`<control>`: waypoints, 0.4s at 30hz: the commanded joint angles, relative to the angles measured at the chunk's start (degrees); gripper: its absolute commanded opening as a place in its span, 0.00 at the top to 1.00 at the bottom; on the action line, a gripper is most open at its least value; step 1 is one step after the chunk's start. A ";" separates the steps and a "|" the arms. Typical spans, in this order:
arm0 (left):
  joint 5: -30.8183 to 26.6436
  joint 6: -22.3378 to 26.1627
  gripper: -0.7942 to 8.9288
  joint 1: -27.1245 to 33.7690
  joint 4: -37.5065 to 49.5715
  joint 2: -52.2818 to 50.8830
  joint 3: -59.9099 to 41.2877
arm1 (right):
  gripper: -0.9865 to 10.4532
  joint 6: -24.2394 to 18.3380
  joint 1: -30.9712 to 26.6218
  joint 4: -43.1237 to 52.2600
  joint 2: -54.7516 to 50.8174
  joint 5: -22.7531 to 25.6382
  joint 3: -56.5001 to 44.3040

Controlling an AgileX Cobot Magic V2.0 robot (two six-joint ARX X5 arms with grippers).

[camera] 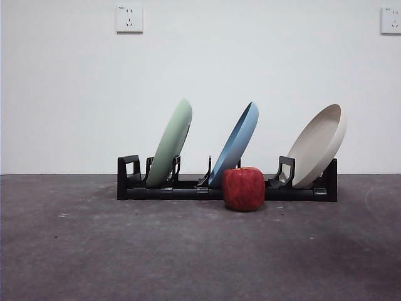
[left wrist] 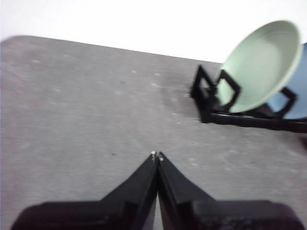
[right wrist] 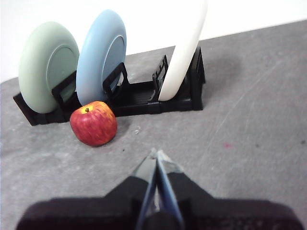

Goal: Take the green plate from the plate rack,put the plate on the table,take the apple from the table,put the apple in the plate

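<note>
The rack (camera: 225, 188) runs across the middle of the front frame, well back on the surface (camera: 94, 251). Three plates lean rightward in it with clear gaps between them: the green plate (camera: 170, 143) at centre left, the blue plate (camera: 237, 143) in the middle, the beige plate (camera: 321, 144) at right. The widest gap lies between blue and beige. The apple (camera: 244, 189) stands just in front of the rack at frame centre, below the blue plate, blocking a low approach there. Left of the green plate only the rack's end bracket stands. The whole lower half of the frame is open, as is the space above the plates.
</note>
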 commanded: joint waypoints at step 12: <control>8.20 -5.57 0.93 0.15 -5.95 4.57 12.28 | 0.92 6.58 0.11 -2.78 8.48 -3.06 14.03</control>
